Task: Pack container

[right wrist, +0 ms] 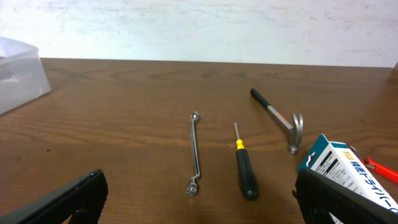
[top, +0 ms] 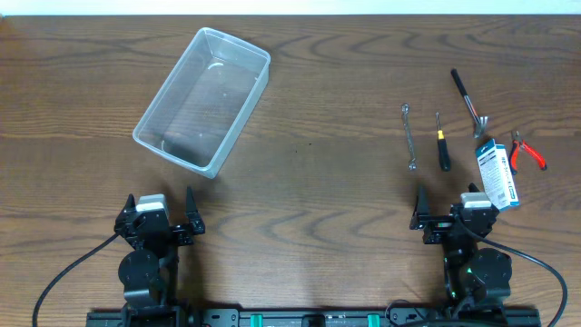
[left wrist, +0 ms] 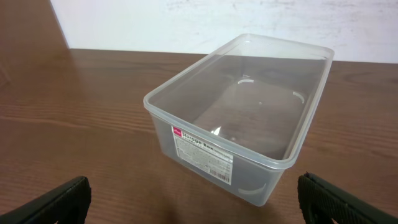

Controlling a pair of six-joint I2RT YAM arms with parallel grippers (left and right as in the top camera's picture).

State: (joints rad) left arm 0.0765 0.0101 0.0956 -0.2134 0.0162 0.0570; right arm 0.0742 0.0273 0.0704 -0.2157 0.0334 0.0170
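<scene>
Overhead, one container (top: 201, 100) lies on the left half of the wooden table (top: 309, 73), set at a slant with nothing inside it. It is a clear rectangular tub with rounded corners and a rim. From the left wrist view the container (left wrist: 186, 140) stands upright just ahead of the camera, a white printed label on its near wall.

Five items lie on the right half, well apart from the tub. There is one slim silver wrench (top: 409, 136), and one screwdriver (top: 442, 145) with a black grip and yellow collar just beside it. One hammer (top: 469, 102) with a black handle lies further back. One pair of red-handled pliers (top: 525, 152) is at the far right, and one blue-and-white boxed pack (top: 497, 173) sits between the pliers and the screwdriver. The right wrist view repeats the row: wrench (right wrist: 195, 152), screwdriver (right wrist: 244, 168), hammer (right wrist: 280, 118), pack (right wrist: 348, 171), a sliver of the pliers (right wrist: 379, 167), and a corner of the container (right wrist: 18, 71) at the left edge.

Two arms sit folded at the near edge of the table, each with a black cable trailing outward. The left gripper (top: 161, 213) points toward the tub, its fingers (left wrist: 59, 202) spread wide and holding nothing. The right gripper (top: 452, 214) points toward the tools, its fingers (right wrist: 68, 199) likewise spread wide and bare. The lower end of the pack lies just right of its outer finger as seen from above; whether the two touch cannot be told.
</scene>
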